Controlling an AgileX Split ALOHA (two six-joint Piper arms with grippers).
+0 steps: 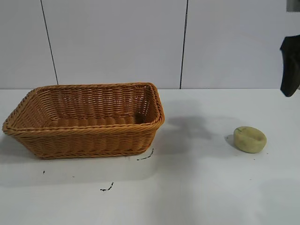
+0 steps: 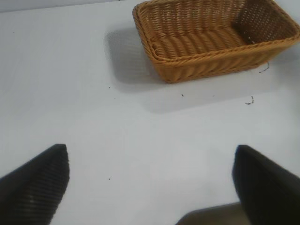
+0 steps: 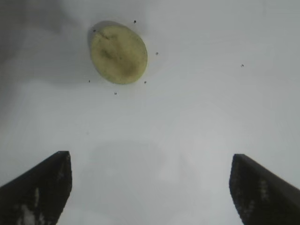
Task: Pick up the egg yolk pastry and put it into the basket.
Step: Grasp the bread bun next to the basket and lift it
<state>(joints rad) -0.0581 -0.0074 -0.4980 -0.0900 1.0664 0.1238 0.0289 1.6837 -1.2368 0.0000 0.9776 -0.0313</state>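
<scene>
1. The egg yolk pastry (image 1: 250,139) sits alone on the white counter (image 1: 211,187): one pale yellow-green puck with a shallow dimple on top and a small dark streak near one edge. No label, brand or writing can be read on it.
2. In the right wrist view the egg yolk pastry (image 3: 118,53) lies ahead of the right hand (image 3: 150,187), beyond the fingertips and off toward one finger's side, not between them. Nothing touches it. A few tiny dark specks dot the counter around it.
3. The right hand stands wide, its two dark fingers (image 3: 40,190) far apart with bare counter between them, holding nothing. In the exterior view only a dark part of the right arm (image 1: 290,65) shows at the edge, above the pastry and nearer the camera.
4. One basket (image 1: 84,119), orange-brown woven wicker with flaring sides and a braided rim, stands well apart from the pastry, on the far side from the right hand. Its inside shows only weave. It carries no tag or lettering.
5. The left hand (image 2: 150,187) hovers over bare counter, also spread wide and holding nothing. The basket (image 2: 211,40) lies ahead of it and off to one side, well clear of its fingertips.
6. A few small black marks (image 1: 107,188) lie on the counter just in front of the basket.
</scene>
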